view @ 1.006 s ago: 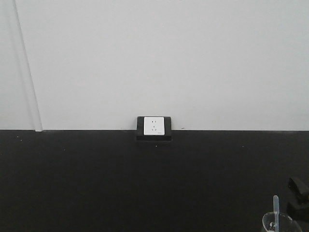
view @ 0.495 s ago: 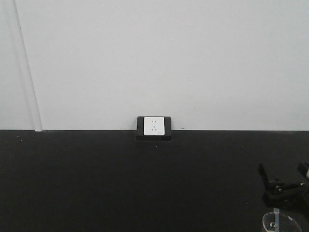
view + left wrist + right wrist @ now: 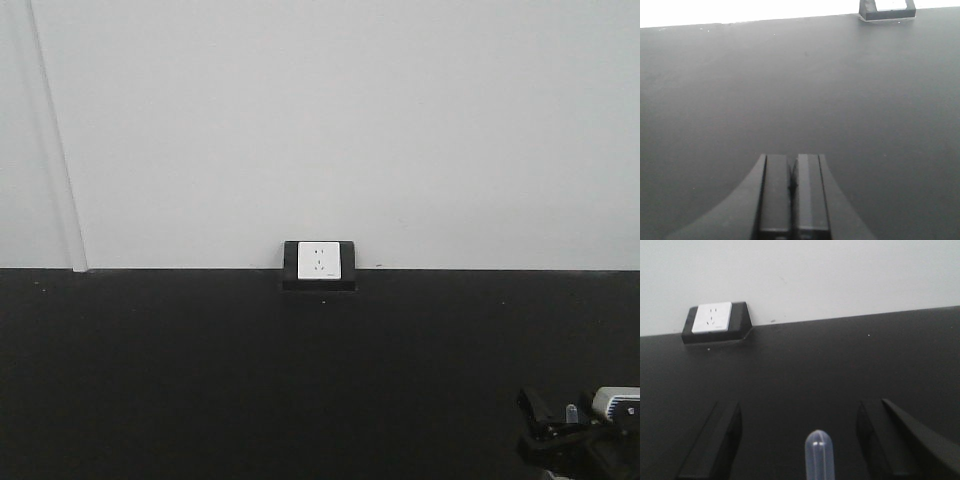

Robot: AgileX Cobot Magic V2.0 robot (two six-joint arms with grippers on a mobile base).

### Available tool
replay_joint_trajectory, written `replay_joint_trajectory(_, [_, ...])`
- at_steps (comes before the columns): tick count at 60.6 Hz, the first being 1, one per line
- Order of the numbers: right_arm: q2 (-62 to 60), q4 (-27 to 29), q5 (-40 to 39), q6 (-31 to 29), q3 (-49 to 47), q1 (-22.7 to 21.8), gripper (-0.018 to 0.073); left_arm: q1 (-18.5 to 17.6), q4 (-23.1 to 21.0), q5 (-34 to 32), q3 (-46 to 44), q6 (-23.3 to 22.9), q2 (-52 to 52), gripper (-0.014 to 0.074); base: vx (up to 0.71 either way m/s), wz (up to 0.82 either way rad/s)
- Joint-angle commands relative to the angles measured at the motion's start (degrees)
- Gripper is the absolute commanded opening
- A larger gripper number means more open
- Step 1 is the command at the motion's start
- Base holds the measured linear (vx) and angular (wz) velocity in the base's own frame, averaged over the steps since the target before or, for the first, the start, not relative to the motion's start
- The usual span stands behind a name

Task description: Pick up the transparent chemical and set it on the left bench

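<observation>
Transparent chemical (image 3: 819,454) stands upright at the near right corner of the bench (image 3: 250,380). In the right wrist view its rounded top shows between the two fingers of the right gripper (image 3: 799,409). That gripper is spread wide, with a clear gap on each side of the tube, so nothing is held yet. In the front view only the pale tip (image 3: 571,411) peeks above the gripper body.

The step in hand looks like closing on the tube. To do it well, the gripper should centre the tube between its fingers, pinch gently because the glass is thin, then lift straight up before carrying it left.

The left gripper (image 3: 791,186) hangs over bare bench with its fingers pressed together, holding nothing. A wall socket (image 3: 319,262) sits at the far edge of the bench.

Compared with half a second ago, the right gripper has dropped lower around the transparent chemical, and now hides the glass rim seen below it then.
</observation>
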Motion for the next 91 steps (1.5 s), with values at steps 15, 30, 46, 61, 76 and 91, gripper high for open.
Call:
replay_joint_trajectory(15, [-1.9,-0.4,-3.4,-2.1,-1.3,-0.2,0.0186,-0.1,0.0,-4.5,0.9,-0.4,-1.1,-0.0004,0.0,0.0])
replay_joint_trajectory(30, [-1.9,-0.5,-4.4,-4.2,-1.3,-0.2,-0.0011,-0.1,0.0,-4.5,0.9,-0.4,-1.1,-0.0004,0.0,0.0])
replay_joint_trajectory(46, [-10.8,-0.5,1.2,-5.4,-1.3,-0.2,-0.0006,-0.1,0.0,-4.5,0.9,-0.4,-1.1,-0.0004,0.0,0.0])
replay_joint_trajectory(61, [-32.1,-2.1,29.9,-4.7,-1.3,-0.2,-0.0004,-0.1,0.0,-4.5,0.9,-0.4,-1.1,-0.0004,0.0,0.0])
replay_joint_trajectory(76, [-52.6,-3.1,54.4,-3.3,-1.3,-0.2,-0.0004,-0.1,0.0,-4.5,0.9,-0.4,-1.1,-0.0004,0.0,0.0])
replay_joint_trajectory(91, [-58.5,-2.6,56.7,-4.5,-1.3,-0.2,-0.0004,-0.1,0.0,-4.5,0.9,-0.4,-1.1,-0.0004,0.0,0.0])
